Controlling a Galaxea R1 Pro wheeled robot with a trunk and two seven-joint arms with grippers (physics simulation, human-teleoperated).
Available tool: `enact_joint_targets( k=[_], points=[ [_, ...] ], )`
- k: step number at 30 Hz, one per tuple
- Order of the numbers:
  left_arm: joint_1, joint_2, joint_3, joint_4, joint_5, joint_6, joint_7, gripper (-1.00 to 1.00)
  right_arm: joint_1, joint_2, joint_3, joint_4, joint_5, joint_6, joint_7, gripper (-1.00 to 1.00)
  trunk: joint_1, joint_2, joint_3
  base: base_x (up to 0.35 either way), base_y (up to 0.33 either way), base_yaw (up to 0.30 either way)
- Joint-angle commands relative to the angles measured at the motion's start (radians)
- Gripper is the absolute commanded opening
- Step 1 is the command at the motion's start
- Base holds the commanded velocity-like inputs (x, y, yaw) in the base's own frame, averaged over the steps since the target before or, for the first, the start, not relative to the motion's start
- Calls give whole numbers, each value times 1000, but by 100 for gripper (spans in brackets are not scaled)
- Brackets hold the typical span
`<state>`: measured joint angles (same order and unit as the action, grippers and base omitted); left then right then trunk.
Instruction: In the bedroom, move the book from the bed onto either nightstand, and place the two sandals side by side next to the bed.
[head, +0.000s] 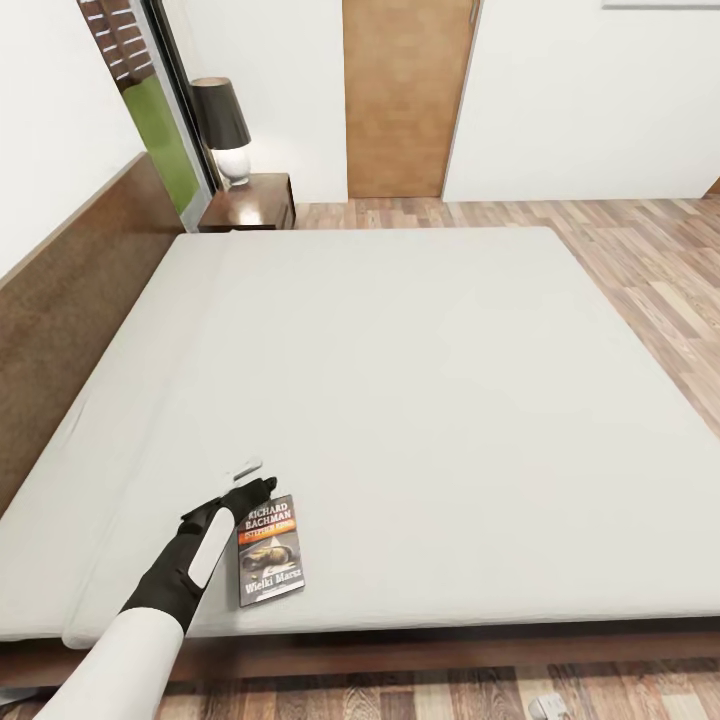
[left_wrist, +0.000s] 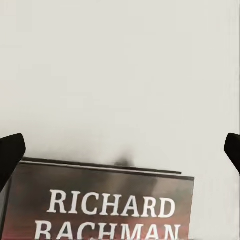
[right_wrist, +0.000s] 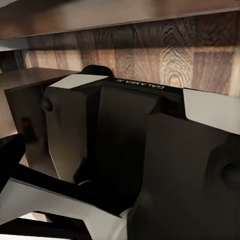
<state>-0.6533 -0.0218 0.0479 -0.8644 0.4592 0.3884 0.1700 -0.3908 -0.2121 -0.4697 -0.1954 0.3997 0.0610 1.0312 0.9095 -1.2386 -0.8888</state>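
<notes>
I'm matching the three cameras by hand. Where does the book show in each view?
Head view: the book lies flat on the bed near its front edge, just right of the left gripper.
Left wrist view: its top edge and "RICHARD BACHMAN" lettering sit low in the picture, between the two dark fingertips.
Right wrist view: not in it.
Shared landmark: the off-white mattress around the book.

A home bedroom: wide bed (head: 400, 400), lamp-topped nightstand (head: 250, 203), wooden door (head: 405, 95), possibly a window (head: 135, 90).
</notes>
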Motion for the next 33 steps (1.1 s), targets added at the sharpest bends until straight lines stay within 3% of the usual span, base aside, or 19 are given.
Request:
enact_joint_targets(
  k=[1,15,33],
  points=[
    [0,0,1,-5,10,4,1,100,0,0,-9,-1,6,6,5,100,0,0,-1,0,0,0],
    [0,-3,-9,-28,10,-2,-27,100,0,0,-8,-1,6,6,6,100,0,0,-1,0,0,0],
    [0,-3,-8,-25,10,-15,-27,100,0,0,-8,-1,6,6,6,100,69,-126,-57,0,0,0]
  ],
)
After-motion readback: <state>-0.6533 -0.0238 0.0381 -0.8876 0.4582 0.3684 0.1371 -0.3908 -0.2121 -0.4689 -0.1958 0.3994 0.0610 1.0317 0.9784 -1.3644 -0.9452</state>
